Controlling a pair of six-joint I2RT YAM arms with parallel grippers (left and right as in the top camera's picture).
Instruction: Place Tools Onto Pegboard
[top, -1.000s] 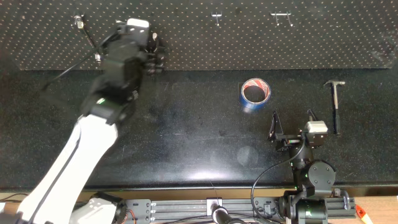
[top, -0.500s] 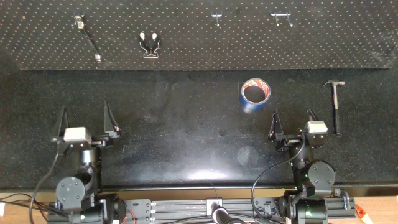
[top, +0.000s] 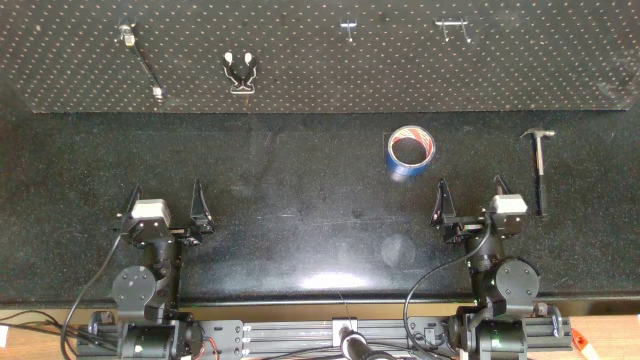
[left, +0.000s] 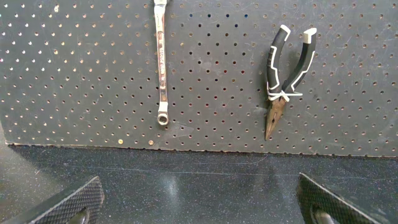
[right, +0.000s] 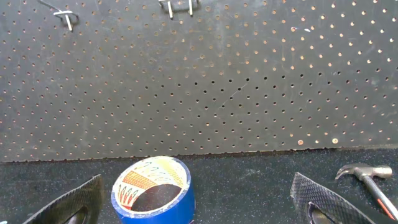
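Two tools not yet hung: tape roll (top: 410, 150) and hammer (top: 540, 170) lie on the desk (top: 300, 190) near the right gripper (top: 469, 186); it and the left gripper (top: 166, 190) both have jaws apart. We pinch the roll's wall through its core, then seat it squarely on a free hook (top: 348, 28).

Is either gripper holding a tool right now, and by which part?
Nothing is held: the left gripper and the right gripper both have open, empty jaws.

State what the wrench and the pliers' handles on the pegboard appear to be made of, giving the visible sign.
Wrench: likely bare polished steel, silvery with bright glints. Pliers handles: probably rubber or plastic sleeves, matte black with white edging.
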